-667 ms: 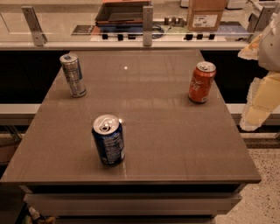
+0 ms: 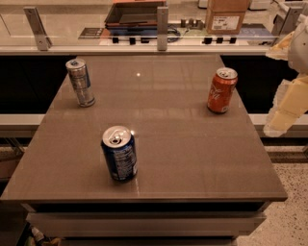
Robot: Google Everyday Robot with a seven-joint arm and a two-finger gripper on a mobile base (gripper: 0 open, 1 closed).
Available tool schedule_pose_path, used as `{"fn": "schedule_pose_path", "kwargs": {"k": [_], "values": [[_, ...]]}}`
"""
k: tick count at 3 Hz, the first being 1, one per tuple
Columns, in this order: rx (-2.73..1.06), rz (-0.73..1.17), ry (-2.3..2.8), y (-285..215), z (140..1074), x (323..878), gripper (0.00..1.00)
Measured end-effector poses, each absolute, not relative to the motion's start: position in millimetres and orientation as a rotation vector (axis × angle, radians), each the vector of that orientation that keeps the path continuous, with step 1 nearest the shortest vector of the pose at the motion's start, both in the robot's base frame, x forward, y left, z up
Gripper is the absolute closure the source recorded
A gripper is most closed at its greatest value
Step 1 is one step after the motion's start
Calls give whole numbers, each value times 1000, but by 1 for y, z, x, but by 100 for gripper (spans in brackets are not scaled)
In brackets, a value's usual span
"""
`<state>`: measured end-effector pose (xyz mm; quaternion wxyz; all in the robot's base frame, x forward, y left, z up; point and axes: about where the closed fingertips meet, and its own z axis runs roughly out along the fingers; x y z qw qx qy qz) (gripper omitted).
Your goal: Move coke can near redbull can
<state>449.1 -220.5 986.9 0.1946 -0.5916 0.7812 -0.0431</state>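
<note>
The coke can (image 2: 222, 90) is red-orange with white script and a silver top. It stands upright at the right side of the brown table (image 2: 183, 144). The redbull can (image 2: 81, 82) is slim and silver-grey, upright at the far left of the table. My gripper (image 2: 287, 109) shows as cream-white parts at the right edge of the camera view, beyond the table's right side. It is to the right of the coke can, apart from it, and holds nothing that I can see.
A dark blue can (image 2: 119, 153) with white print stands upright near the table's front, left of centre. Behind the table runs a counter with metal posts (image 2: 162, 28), a dark tray (image 2: 135, 13) and a cardboard box (image 2: 226, 16).
</note>
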Motion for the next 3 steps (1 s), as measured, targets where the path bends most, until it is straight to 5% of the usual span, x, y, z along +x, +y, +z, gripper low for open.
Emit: {"fn": "schedule_pose_path", "kwargs": {"k": [3], "values": [[-1382,26,2025,-221,971,499,0]]}}
